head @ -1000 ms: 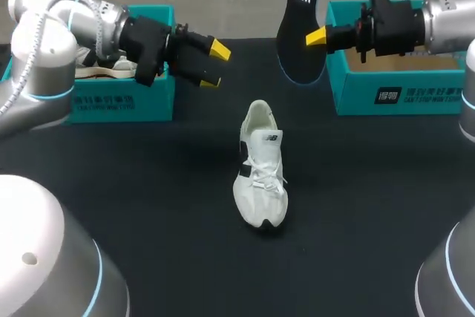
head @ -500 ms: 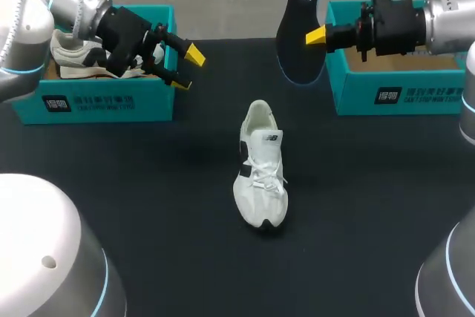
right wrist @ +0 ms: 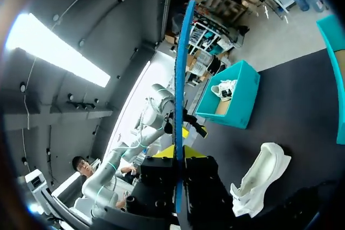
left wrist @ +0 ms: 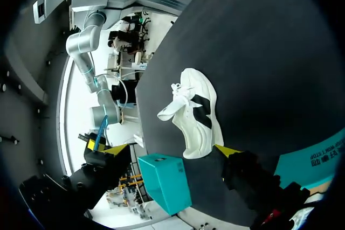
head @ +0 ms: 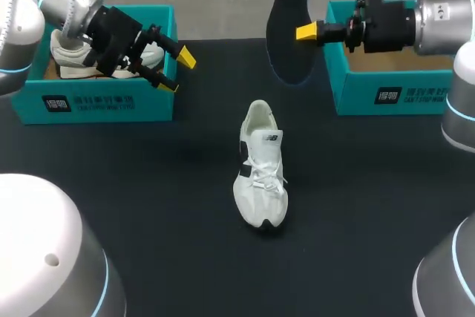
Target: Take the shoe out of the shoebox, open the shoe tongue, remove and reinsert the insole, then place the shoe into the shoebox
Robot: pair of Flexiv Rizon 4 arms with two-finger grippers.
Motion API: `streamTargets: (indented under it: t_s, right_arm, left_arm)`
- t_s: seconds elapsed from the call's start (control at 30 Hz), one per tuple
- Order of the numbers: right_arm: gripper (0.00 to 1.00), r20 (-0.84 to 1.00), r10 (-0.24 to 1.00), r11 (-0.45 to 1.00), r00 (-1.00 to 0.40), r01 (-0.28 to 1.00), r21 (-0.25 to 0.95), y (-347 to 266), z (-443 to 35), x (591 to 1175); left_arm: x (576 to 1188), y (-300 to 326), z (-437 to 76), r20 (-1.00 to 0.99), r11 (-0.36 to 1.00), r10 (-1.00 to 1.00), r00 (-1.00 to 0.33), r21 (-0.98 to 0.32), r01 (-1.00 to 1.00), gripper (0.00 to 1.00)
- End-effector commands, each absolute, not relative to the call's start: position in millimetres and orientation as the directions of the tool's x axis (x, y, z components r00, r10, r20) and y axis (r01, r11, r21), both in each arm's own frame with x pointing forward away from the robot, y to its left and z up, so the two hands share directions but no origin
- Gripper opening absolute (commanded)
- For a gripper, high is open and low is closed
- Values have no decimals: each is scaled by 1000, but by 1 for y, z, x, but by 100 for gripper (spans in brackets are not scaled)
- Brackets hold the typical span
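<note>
Since a second ago the left gripper [head: 177, 71] backed off toward the shoebox [head: 111, 102] at 10 o'clock, fingers released and empty, while the right gripper [head: 308, 33] hoisted the insole [head: 286, 31] higher at 1 o'clock, fingers clenched on it. Meanwhile the shoe [head: 260, 165] sits at the centre of the desk [head: 148, 183]. Reinsertion looks next: tip the insole down into its opening.

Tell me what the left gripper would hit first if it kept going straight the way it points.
Probably the white shoe: the open left gripper aims toward its heel. Depth is unclear, so it might meet the black table just short of it.
</note>
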State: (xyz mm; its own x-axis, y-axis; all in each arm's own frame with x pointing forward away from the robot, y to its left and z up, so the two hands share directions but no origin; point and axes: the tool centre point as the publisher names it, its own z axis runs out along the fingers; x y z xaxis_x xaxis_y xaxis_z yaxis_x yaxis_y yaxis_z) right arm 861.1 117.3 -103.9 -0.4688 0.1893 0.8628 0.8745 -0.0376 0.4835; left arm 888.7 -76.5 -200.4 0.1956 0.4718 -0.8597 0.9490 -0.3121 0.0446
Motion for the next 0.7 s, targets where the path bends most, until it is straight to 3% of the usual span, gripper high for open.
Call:
streamTargets:
  t_s: [0.03, 0.7]
  right_arm:
    - [0, 847, 172, -17, -503, 858, 514, 128, -105, 872]
    - [0, 847, 172, -17, -503, 858, 514, 128, -105, 872]
  left_arm:
    - [887, -76, -200, -858, -310, 474, 197, 47, 950, 100]
    - [887, -76, -200, -858, -310, 474, 197, 47, 950, 100]
